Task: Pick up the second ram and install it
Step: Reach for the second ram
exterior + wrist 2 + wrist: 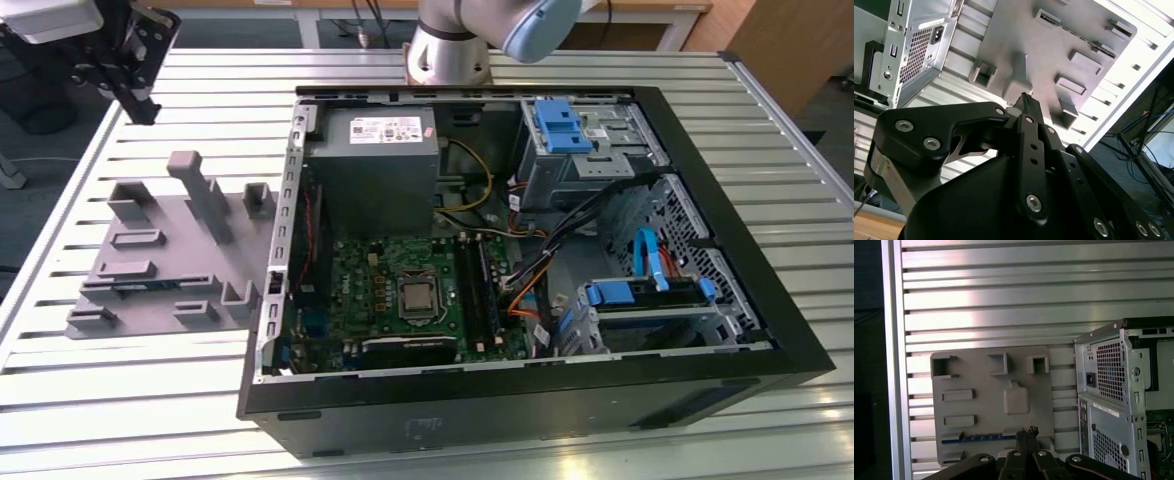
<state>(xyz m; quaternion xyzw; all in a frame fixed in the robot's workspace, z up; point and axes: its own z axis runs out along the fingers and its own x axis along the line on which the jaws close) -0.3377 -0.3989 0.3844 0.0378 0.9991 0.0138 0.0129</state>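
Jaws: they are sitting closed, tip against tip, and are gripping nothing. This is showing at the gripper (1027,432) in the first wrist view and also in the second wrist view (1026,98).

Position: in the exterior view the gripper (140,110) is hanging in the upper left of the frame. It is pointing downward, above the slatted metal table (134,400) and clear of everything on it.

Task item: the second ram (979,438) is lying on edge in a slot of the grey holder tray (979,370), showing as a thin blue strip. The gripper is not touching it.

Holder: the tray (160,225) is resting flat on the table at the exterior view's left, just beside the open computer case (787,330). Several grey blocks are standing up from it.

Case: it is lying on its side with the interior facing up. The green motherboard (360,290) is occupying the lower middle of the frame. The long black memory slots (478,290) are running along its edge on the exterior view's right. The grey power supply (374,160) is sitting above the board in the frame. Bright blue drive-bay clips (558,125) are showing at the upper right of the case.
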